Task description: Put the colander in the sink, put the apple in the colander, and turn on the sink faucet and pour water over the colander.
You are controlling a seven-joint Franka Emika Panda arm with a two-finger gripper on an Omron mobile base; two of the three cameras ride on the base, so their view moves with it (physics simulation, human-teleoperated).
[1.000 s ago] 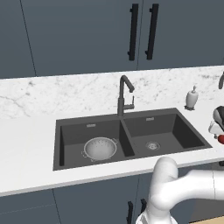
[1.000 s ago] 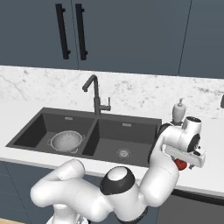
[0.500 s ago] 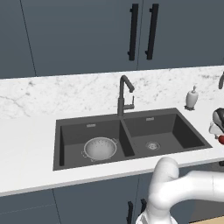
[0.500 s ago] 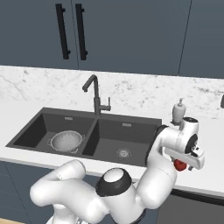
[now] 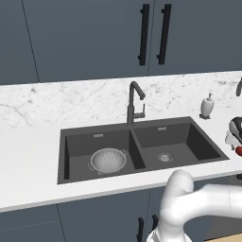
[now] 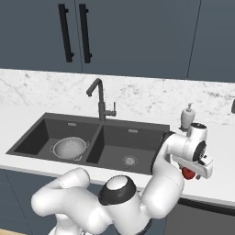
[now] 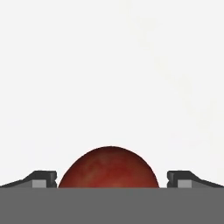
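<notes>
A dark charcoal double-basin sink (image 5: pixel 66 156) is set into a white marble-patterned countertop (image 5: pixel 28 156), under dark blue-grey wall cabinets (image 5: pixel 85 38) with black vertical handles. The silver colander (image 5: pixel 108 159) sits upright on the floor of the left basin, close to the divider. The right basin holds just its round silver drain (image 5: pixel 164 157). The slim dark sink faucet (image 5: pixel 134 102) rises behind the divider, its angular spout bent forward. A white pump bottle (image 5: pixel 206 105) stands on the counter behind the sink's right corner.

The white robot arm reaches out to the right, past the sink's right edge and over the counter. The gripper (image 7: pixel 112 178) hangs low over the red apple (image 7: pixel 109 168), which rests on the white counter well away from the colander. From the hand camera, the two dark fingertips (image 7: pixel 41 178) stand wide apart, one on each side of the apple, with a clear gap between each tip and the fruit. In the right base view the apple (image 6: pixel 188 172) peeks out red just beneath the hand, near the counter's front edge.
</notes>
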